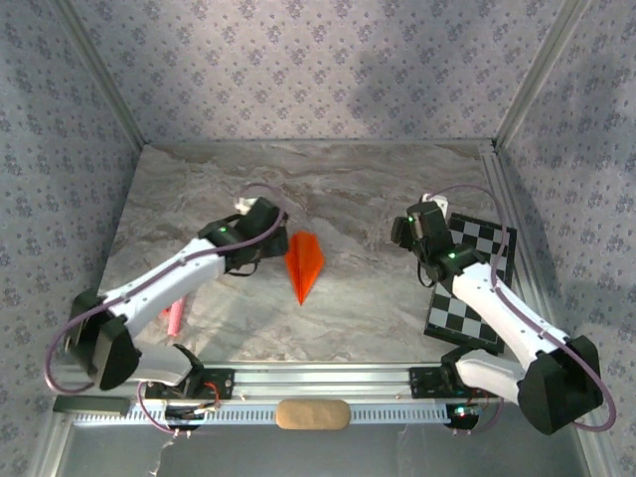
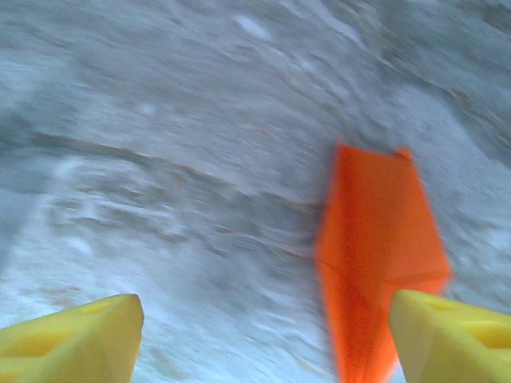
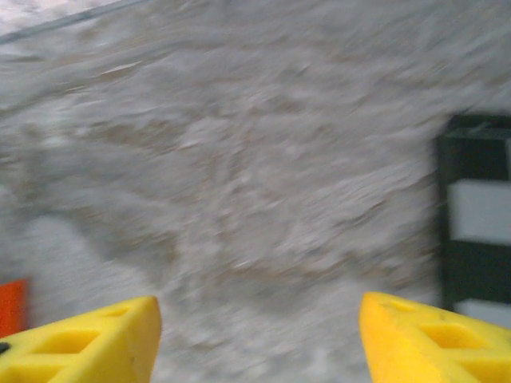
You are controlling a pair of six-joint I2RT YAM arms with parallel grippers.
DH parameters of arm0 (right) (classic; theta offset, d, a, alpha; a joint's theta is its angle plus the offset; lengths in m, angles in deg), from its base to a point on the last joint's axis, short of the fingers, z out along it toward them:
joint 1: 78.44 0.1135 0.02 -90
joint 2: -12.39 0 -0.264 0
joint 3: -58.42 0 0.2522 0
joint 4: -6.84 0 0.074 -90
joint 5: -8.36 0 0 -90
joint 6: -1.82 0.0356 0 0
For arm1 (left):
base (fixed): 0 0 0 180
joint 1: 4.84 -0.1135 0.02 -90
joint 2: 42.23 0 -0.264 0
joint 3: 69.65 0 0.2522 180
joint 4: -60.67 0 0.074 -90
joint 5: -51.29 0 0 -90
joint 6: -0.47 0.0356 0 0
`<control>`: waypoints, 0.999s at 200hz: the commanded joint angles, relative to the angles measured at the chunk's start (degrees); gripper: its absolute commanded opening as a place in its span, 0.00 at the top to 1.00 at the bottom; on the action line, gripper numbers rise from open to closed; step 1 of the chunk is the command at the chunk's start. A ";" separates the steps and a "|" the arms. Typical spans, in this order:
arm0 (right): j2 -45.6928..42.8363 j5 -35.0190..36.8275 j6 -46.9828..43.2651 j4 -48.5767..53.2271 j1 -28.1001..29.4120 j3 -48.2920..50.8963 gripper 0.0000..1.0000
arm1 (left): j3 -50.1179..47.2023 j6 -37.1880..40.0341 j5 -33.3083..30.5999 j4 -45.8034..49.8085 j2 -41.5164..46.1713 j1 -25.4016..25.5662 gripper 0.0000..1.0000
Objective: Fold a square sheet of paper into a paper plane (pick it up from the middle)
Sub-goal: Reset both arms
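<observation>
Left gripper [image 2: 263, 339] jaws stand wide apart, holding nothing. Paper plane [image 2: 375, 239] lies on marble table [image 2: 176, 136], just beside one yellow finger [image 2: 455, 339]. Picture blurred.

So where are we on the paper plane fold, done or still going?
Done: the paper plane lies folded on the table, a slim dart with a centre crease, tip toward the arm bases. In hand: nothing; the left gripper and right gripper both stand open, neither gripping the paper. Left: no fold looks outstanding; probably just parking the arms.
</observation>
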 commanded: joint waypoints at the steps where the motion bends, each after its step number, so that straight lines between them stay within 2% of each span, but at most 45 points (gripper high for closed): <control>1: 2.44 14.23 -14.53 -7.37 -2.22 4.00 0.23 | -6.16 8.03 -6.13 -5.81 4.85 -5.16 0.00; 15: 4.70 13.93 -16.78 -12.74 -5.75 6.41 0.22 | -10.70 11.71 -5.81 -10.05 7.80 -10.98 0.00; 31: 7.66 10.25 -17.91 -18.70 -10.52 8.78 0.21 | -14.45 15.46 -6.14 -14.69 9.44 -18.20 0.00; 58: 10.37 0.91 -23.12 -34.47 -14.42 14.48 0.21 | -18.05 19.02 -8.30 -20.93 8.74 -28.44 0.00; 75: 13.88 -6.50 -27.23 -46.06 -16.60 18.25 0.21 | -19.11 22.25 -9.20 -25.03 7.24 -32.46 0.00; 91: 17.08 -7.89 -31.39 -53.51 -16.92 20.02 0.21 | -21.38 27.17 -8.59 -32.47 5.21 -34.41 0.00; 97: 18.11 -11.09 -33.33 -56.91 -17.68 21.17 0.21 | -21.67 27.70 -8.49 -34.07 4.33 -34.90 0.00; 109: 18.59 -13.81 -31.99 -57.17 -19.56 21.47 0.21 | -22.61 29.37 -8.21 -38.73 2.02 -35.15 0.00; 125: 18.49 -21.30 -30.57 -59.76 -23.01 23.46 0.20 | -24.76 33.12 -5.57 -47.19 -0.63 -35.16 0.00; 138: 23.28 -25.90 -30.74 -67.43 -24.43 25.71 0.20 | -27.08 34.52 -4.65 -54.45 -2.08 -35.13 0.00; 145: 24.52 -24.10 -29.10 -70.92 -24.67 25.54 0.17 | -28.51 35.68 -2.97 -59.08 -2.80 -35.26 0.00; 151: 22.76 -23.30 -28.52 -62.28 -25.18 22.86 0.15 | -29.64 36.91 -0.81 -62.34 -3.36 -35.40 0.00; 155: 22.69 -23.08 -27.61 -59.46 -25.67 21.66 0.08 | -30.10 37.49 0.74 -63.82 -3.71 -35.53 0.00; 157: 23.18 -23.15 -27.26 -60.60 -25.86 21.78 0.03 | -30.29 37.82 1.24 -64.41 -3.84 -35.54 0.00; 159: 23.55 -23.25 -27.17 -62.47 -26.04 22.29 0.01 | -30.41 38.06 2.00 -65.00 -4.01 -35.61 0.00; 164: 23.72 -22.91 -26.87 -64.73 -26.34 23.11 0.00 | -30.74 38.65 3.76 -66.47 -4.58 -35.73 0.00; 173: 22.99 -21.24 -27.08 -61.37 -25.84 22.24 0.00 | -31.69 39.68 6.89 -69.95 -5.99 -36.06 0.00; 181: 23.50 -19.78 -27.29 -64.07 -25.16 22.96 0.00 | -32.03 40.01 7.37 -72.30 -7.71 -36.24 0.00; 200: 23.22 -18.65 -27.20 -63.27 -24.74 22.89 0.00 | -33.57 40.37 10.43 -77.79 -10.48 -37.22 0.01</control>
